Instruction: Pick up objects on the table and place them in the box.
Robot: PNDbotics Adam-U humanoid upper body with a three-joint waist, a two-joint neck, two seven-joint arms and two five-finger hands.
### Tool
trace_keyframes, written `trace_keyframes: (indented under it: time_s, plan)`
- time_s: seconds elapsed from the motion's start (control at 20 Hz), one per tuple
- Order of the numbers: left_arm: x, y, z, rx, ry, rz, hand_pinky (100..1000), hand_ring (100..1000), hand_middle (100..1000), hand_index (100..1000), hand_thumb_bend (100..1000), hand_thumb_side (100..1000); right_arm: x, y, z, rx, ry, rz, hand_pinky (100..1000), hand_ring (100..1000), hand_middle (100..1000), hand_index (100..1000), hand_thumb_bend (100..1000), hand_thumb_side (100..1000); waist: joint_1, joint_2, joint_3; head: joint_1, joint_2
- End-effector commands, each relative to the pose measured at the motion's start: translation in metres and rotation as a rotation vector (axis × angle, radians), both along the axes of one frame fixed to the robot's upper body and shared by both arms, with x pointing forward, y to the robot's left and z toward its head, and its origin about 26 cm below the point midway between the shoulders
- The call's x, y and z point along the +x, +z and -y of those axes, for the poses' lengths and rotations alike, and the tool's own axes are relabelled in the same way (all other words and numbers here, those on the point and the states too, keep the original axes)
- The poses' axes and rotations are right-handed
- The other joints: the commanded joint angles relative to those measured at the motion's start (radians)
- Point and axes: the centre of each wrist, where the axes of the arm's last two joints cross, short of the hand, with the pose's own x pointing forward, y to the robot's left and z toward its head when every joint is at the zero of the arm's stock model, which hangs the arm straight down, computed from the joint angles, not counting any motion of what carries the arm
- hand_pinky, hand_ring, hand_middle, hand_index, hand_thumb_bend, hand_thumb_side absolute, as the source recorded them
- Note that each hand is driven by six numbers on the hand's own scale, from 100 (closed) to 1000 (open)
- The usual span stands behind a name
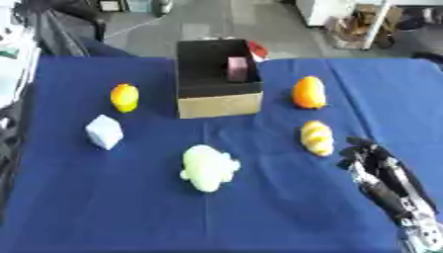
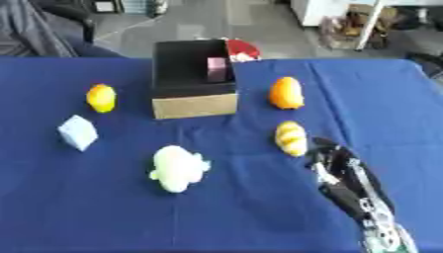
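While the open brown cardboard box [image 1: 218, 79] waits far ahead, the right hand [image 1: 370, 160] hovers empty, fingers loosely curled, just beside the striped yellow-orange oval object [image 1: 317, 138], likely its next pick.

Lighting: bright, even, from overhead; you get only faint, short shadows on the blue table [image 1: 104, 197]. Box [image 1: 218, 79] interior: dark, little detail. Sharpness: both views soft throughout; your right hand [image 2: 339, 170] is smeared, edges indistinct. Glare: pale floor at the far edge washed out.
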Motion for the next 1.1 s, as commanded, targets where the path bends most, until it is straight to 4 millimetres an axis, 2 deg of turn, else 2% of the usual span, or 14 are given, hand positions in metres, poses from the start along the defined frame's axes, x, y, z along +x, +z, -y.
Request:
trace_keyframes:
  time_s: [0.05,0.3,0.4,0.55,0.65,0.8,1.1]
  plan:
    - [0.000,0.009,-0.004,0.032,0.015,0.012,735,636,616,846,100,305,0.002,0.006,0.004,-0.011,-0.002,0.018,700,606,630,834,100,383,-0.004,-0.010,0.000,-0.004,0.004]
    - [0.012,0.004,-0.010,0.137,0.063,-0.051,737,637,620,840,106,275,0.002,0.005,0.004,-0.013,0.002,0.015,701,606,630,834,100,384,-0.002,-0.011,-0.004,-0.006,0.004]
    - [0.019,0.003,-0.011,0.211,0.077,-0.088,741,642,632,836,146,254,0.002,0.005,0.004,-0.015,0.004,0.013,701,606,630,834,100,383,-0.001,-0.012,-0.007,-0.008,0.004]
    - [0.037,-0.004,-0.010,0.463,0.146,-0.173,754,660,664,825,232,223,0.002,0.004,0.004,-0.017,0.009,0.011,701,606,631,834,100,383,0.000,-0.014,-0.012,-0.007,0.004]
    - [0.052,-0.014,-0.008,0.699,0.189,-0.228,765,673,685,808,338,207,0.002,0.003,0.004,-0.019,0.011,0.008,701,606,631,834,100,384,0.001,-0.015,-0.015,-0.008,0.004]
    - [0.070,-0.032,-0.006,0.995,0.233,-0.321,769,677,694,790,411,184,0.001,0.003,0.004,-0.020,0.014,0.005,700,606,631,834,100,384,0.002,-0.016,-0.021,-0.007,0.004]
    - [0.093,-0.080,-0.004,1.208,0.332,-0.497,767,673,696,785,496,218,0.001,0.002,0.002,-0.014,0.021,0.000,700,606,631,834,100,385,-0.004,-0.017,-0.033,-0.004,0.004]
